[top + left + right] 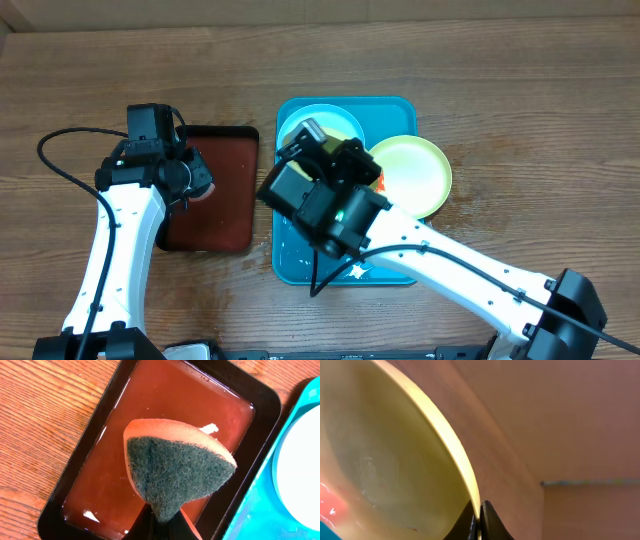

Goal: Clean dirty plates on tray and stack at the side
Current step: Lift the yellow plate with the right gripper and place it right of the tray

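While its far side was lost in blur, the yellow-green plate was seen clenched at the rim by the right gripper, over the turquoise tray. A sponge was gripped by the left gripper above the dark tray. Farther off, the white plate was half hidden by the right arm.

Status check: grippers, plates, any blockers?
Left gripper shut on sponge, above dark tray. Right gripper pinching yellow-rimmed plate by its rim; red smear on it. No obstruction seen.
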{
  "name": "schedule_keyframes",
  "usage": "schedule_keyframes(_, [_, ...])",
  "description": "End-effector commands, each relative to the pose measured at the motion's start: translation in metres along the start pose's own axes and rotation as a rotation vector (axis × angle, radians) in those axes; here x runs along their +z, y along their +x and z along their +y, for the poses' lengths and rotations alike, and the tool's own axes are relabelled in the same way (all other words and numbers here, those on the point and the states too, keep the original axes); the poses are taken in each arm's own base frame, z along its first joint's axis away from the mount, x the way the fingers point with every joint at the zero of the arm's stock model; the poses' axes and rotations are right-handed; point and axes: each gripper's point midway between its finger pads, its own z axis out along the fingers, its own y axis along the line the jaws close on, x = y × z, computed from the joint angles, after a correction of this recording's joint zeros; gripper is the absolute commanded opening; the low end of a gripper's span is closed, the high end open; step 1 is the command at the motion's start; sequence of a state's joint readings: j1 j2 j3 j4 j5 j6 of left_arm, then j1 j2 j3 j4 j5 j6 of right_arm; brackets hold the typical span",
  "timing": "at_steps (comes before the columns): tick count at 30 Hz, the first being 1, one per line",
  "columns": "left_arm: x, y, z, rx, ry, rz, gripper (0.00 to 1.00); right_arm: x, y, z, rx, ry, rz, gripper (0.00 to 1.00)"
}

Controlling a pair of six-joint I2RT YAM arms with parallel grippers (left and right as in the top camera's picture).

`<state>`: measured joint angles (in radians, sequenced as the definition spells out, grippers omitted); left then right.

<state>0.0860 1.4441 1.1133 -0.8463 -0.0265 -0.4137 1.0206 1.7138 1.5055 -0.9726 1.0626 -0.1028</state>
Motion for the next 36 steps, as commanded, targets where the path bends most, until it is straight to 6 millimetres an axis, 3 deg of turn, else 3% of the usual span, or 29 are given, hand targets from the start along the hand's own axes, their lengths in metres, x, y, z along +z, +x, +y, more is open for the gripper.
schedule_keyframes(1, [-0.003, -0.004, 0.001, -0.018, 0.002, -0.012, 0.04, -0.019, -0.016, -0.023, -0.067, 0.064, -0.063, 0.04])
schedule_keyframes(7, [-0.003, -0.004, 0.001, -0.018, -0.003, -0.014, 0.04, -0.023, -0.018, -0.028, -0.128, 0.102, -0.067, 0.04])
schedule_keyframes(9, [-0.003, -0.004, 0.001, -0.018, -0.003, -0.014, 0.04, -0.023, -0.019, -0.020, -0.091, 0.057, -0.076, 0.04])
schedule_keyframes(11, [-0.003, -0.004, 0.001, -0.018, -0.002, -0.015, 0.04, -0.021, -0.020, 0.004, -0.052, -0.085, -0.088, 0.04])
schedule_keyframes(14, [-0.003, -0.004, 0.001, -0.018, -0.003, -0.014, 0.04, -0.019, -0.009, 0.062, -0.052, -0.457, -0.071, 0.04])
schedule_keyframes(16, [-0.003, -0.003, 0.002, -0.018, -0.004, -0.011, 0.04, -0.010, 0.001, 0.071, -0.019, -0.552, -0.027, 0.04])
schedule_keyframes(21, [-0.003, -0.003, 0.002, -0.018, -0.004, -0.011, 0.04, 0.033, 0.014, 0.024, 0.263, -0.465, 0.088, 0.04])
schedule_keyframes(24, [-0.003, -0.002, 0.002, -0.018, -0.005, -0.007, 0.04, 0.069, 0.034, -0.011, 0.483, -0.442, 0.183, 0.04])
schedule_keyframes(29, [-0.003, -0.002, 0.002, -0.018, -0.006, -0.005, 0.04, 0.112, 0.072, -0.036, 0.790, -0.750, 0.284, 0.04])
schedule_keyframes(32, [-0.003, -0.002, 0.002, -0.018, -0.006, -0.005, 0.04, 0.136, 0.107, -0.067, 1.005, -0.867, 0.316, 0.04])
schedule_keyframes(33, [-0.003, -0.002, 0.002, -0.018, -0.006, -0.005, 0.04, 0.149, 0.130, -0.083, 1.098, -0.874, 0.338, 0.04])
schedule_keyframes(36, [-0.003, -0.002, 0.002, -0.018, -0.006, -0.005, 0.04, 0.170, 0.176, -0.107, 1.248, -0.851, 0.386, 0.04])
